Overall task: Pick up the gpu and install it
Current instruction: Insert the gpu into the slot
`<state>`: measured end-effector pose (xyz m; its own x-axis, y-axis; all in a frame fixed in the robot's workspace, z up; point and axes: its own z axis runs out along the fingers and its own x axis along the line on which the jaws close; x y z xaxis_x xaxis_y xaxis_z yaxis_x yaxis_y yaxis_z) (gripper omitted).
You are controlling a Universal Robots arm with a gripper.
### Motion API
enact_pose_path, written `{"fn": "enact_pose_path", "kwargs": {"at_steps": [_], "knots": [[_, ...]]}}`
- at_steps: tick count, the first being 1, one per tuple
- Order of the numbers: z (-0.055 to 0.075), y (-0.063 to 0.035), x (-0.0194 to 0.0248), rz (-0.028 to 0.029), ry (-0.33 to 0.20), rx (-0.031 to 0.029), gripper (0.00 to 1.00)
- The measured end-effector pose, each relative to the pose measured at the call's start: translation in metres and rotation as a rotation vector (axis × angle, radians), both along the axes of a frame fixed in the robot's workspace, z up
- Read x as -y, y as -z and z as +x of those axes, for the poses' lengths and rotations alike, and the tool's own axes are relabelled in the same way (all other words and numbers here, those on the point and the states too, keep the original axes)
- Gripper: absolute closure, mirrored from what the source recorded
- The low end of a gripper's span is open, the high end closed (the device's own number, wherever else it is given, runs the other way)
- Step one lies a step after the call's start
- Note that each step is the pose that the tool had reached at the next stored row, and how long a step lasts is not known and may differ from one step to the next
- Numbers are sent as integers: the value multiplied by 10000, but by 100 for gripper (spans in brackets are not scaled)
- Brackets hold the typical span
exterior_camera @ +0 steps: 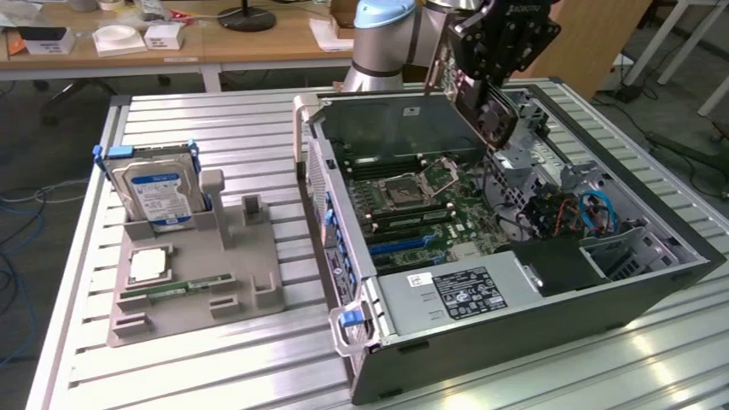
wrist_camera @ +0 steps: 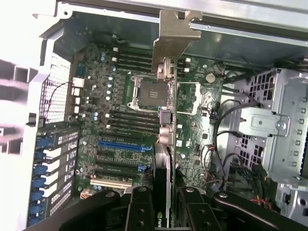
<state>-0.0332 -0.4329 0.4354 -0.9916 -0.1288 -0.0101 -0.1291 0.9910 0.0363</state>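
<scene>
The gpu (exterior_camera: 487, 115) hangs tilted above the open computer case (exterior_camera: 364, 359), over its far end. My gripper (exterior_camera: 492, 64) is shut on the card from above. In the wrist view the gpu (wrist_camera: 162, 168) runs edge-on away from the camera, its silvery end bracket (wrist_camera: 171, 38) at the far tip. My gripper (wrist_camera: 163, 195) clamps the card between black fingers (wrist_camera: 139, 207). Below it lie the motherboard (wrist_camera: 120, 96) with the CPU socket (wrist_camera: 149, 91) and the blue expansion slot (wrist_camera: 120, 144). The card is well above the board, touching nothing.
A grey holder (exterior_camera: 245, 282) beside the case carries a silver hard drive with a blue label (exterior_camera: 160, 192), a processor chip (exterior_camera: 148, 265) and a green memory stick (exterior_camera: 177, 289). Inside the case sit the power supply (exterior_camera: 456, 295), a drive cage (wrist_camera: 269, 125) and loose cables (wrist_camera: 226, 159).
</scene>
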Motion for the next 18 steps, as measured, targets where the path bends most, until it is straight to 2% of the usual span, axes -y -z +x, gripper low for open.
{"fn": "enact_pose_path", "kwargs": {"at_steps": [18], "knots": [[-12,27,52,1,-1745,0,73]]}}
